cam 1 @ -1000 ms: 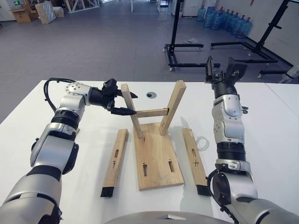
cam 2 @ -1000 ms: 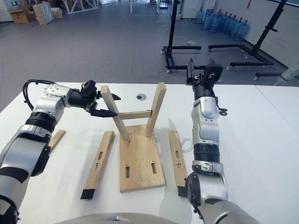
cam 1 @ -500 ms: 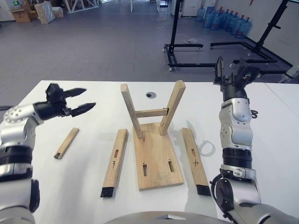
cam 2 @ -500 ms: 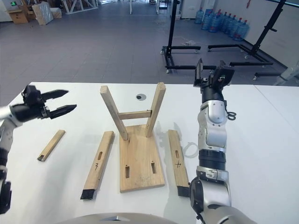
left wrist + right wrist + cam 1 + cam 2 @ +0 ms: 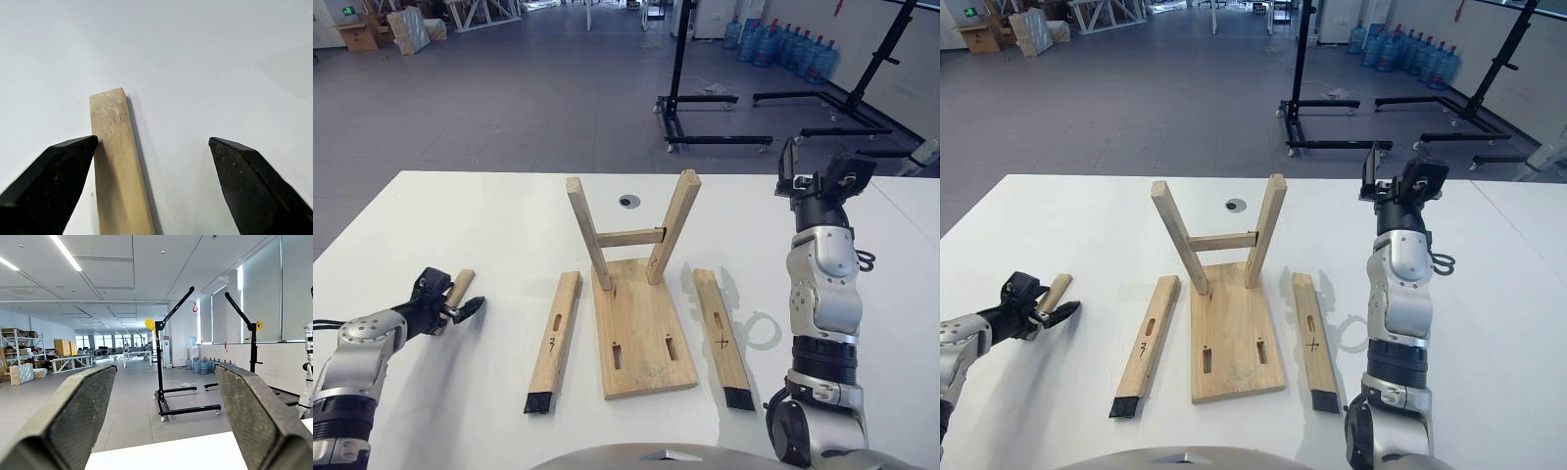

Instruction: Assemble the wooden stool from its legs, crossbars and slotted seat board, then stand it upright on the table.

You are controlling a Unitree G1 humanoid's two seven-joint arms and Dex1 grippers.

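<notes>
The slotted seat board (image 5: 641, 338) lies flat mid-table. Two legs (image 5: 586, 231) (image 5: 674, 225), joined by a crossbar (image 5: 631, 236), stand tilted in its far end. A loose leg (image 5: 555, 338) lies left of the board and another (image 5: 722, 331) lies right of it. A short loose crossbar (image 5: 461, 287) lies at the left. My left gripper (image 5: 458, 307) rests low on the table around its middle. It is open, astride the crossbar, with one fingertip (image 5: 73, 156) touching the wood. My right gripper (image 5: 811, 168) is held up above the table's right side, open and holding nothing (image 5: 166, 382).
A round cable hole (image 5: 628, 201) sits in the table behind the standing legs. A clear cord loop (image 5: 759, 328) lies right of the right loose leg. Black wheeled stands (image 5: 715, 98) and water bottles (image 5: 778, 44) are on the floor beyond the table.
My left gripper left the standing left leg, swung out to the left, then dropped to the table over the short crossbar. My right arm drifted slightly to the right.
</notes>
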